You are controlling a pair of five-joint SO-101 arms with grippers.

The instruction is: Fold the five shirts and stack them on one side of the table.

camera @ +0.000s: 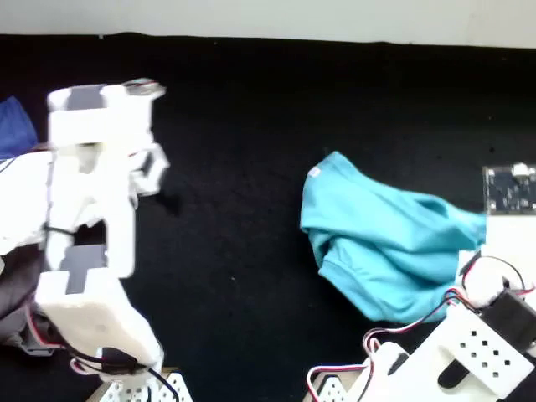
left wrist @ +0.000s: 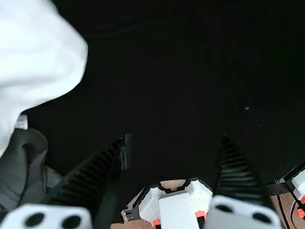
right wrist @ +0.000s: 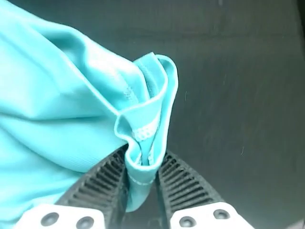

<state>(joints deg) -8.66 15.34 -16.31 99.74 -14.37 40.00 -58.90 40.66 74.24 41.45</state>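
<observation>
The right gripper (right wrist: 143, 157) is clenched on a bunched hem of the crumpled teal shirt (camera: 385, 247) on the black bench (camera: 243, 167); the left gripper (left wrist: 172, 141), released and well apart from that shirt, should probably take another edge to spread it flat.

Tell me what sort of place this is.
Likely a robotics test bench, not a home: a black-covered table, small white left arm and right arm with exposed wires, and a bare circuit board by the teal shirt.
</observation>
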